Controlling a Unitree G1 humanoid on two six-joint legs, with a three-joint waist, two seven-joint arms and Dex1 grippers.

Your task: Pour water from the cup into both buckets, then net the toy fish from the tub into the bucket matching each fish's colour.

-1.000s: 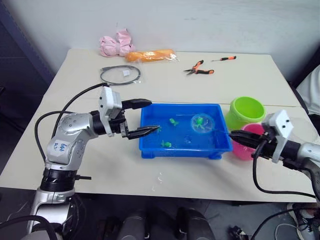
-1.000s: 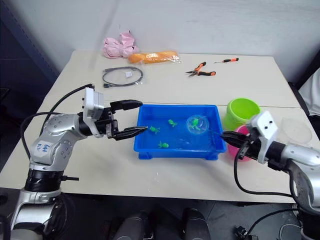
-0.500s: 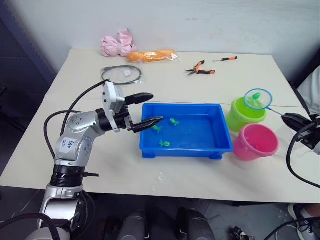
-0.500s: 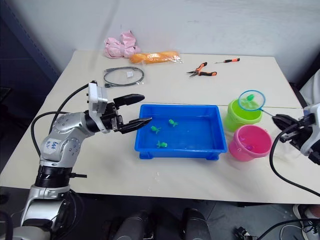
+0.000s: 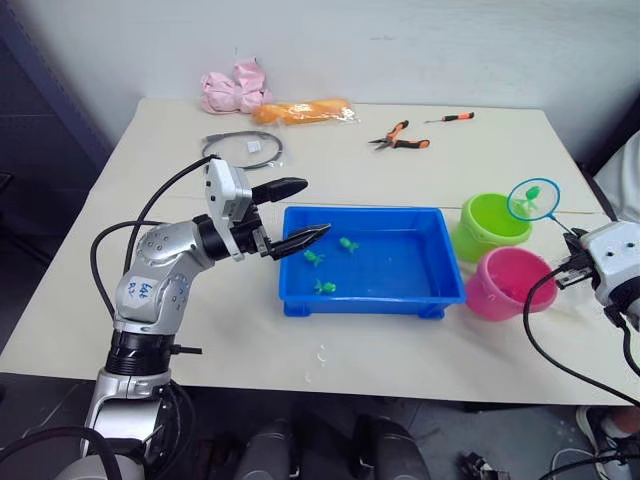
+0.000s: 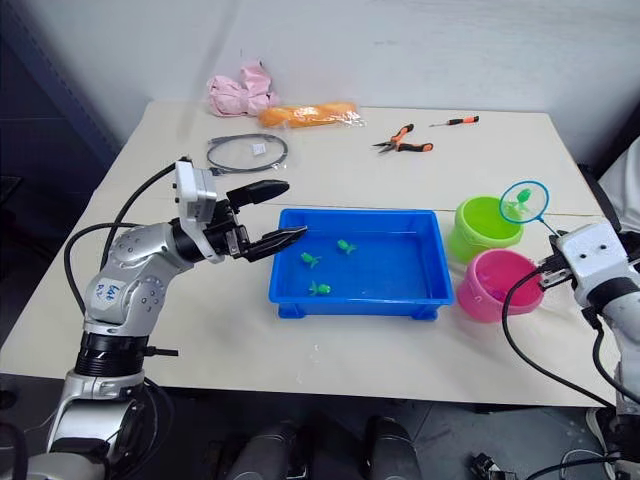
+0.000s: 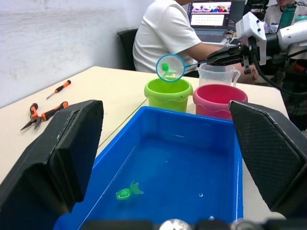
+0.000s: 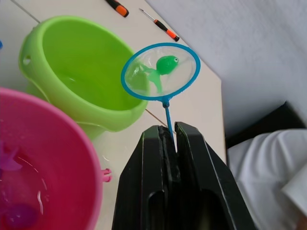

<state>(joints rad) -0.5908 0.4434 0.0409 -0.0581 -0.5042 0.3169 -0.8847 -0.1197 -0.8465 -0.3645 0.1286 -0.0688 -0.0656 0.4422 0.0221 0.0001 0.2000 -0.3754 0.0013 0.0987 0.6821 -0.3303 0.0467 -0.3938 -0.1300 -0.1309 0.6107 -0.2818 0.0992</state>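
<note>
One green toy fish [image 8: 165, 63] is carried in the net [image 8: 160, 72] beside the lime green bucket [image 8: 81, 67]. The thin, light handle is clamped by the right gripper [image 8: 170, 136], likely wobbly. The left gripper [image 5: 297, 214] is held spread by the blue tub [image 5: 375, 300].

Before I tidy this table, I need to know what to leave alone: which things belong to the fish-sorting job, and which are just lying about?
Job: bright blue plastic tub, lime green bucket, pink bucket, blue-rimmed net, small green toy fish.

Lying about: orange-handled pliers, small screwdriver, coiled black cable, pink cloth, orange packet.
</note>
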